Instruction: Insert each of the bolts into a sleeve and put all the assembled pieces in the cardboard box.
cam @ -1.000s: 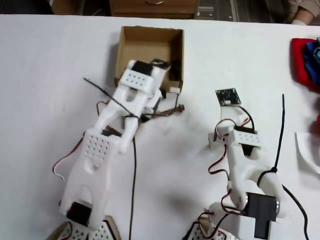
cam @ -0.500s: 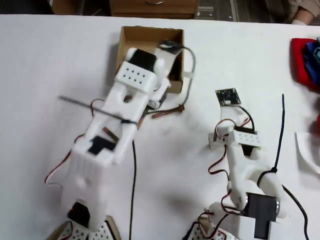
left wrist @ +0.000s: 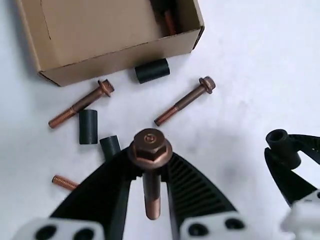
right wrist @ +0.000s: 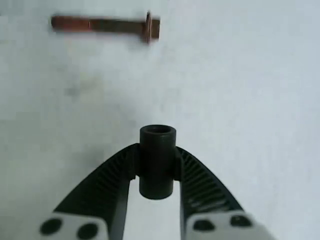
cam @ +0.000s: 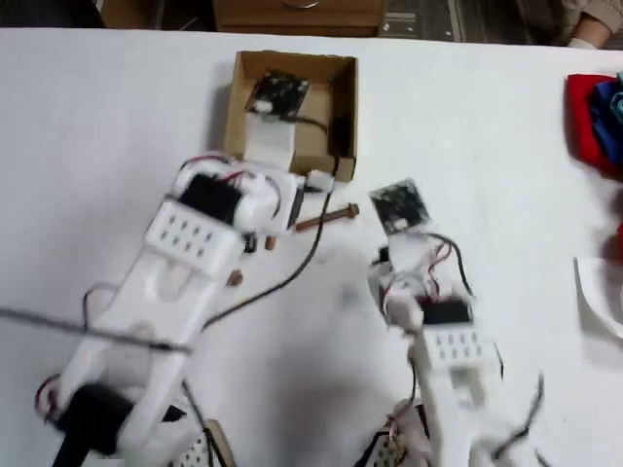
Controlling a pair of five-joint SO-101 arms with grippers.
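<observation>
Bolt point(left wrist: 151, 182) was clamped in the left gripper point(left wrist: 151, 161), on the near side of the cardboard box point(left wrist: 120, 57); the right gripper point(right wrist: 157, 152) pinched a black sleeve point(right wrist: 157, 167).

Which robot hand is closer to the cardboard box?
Left. The left gripper, holding a bolt, is just short of the cardboard box; the right gripper, holding a sleeve, is farther off to the side.

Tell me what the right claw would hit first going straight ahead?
Probably the head of the loose bolt on the table, almost straight ahead of the right claw and its sleeve. Height is unclear; it might pass over.
</observation>
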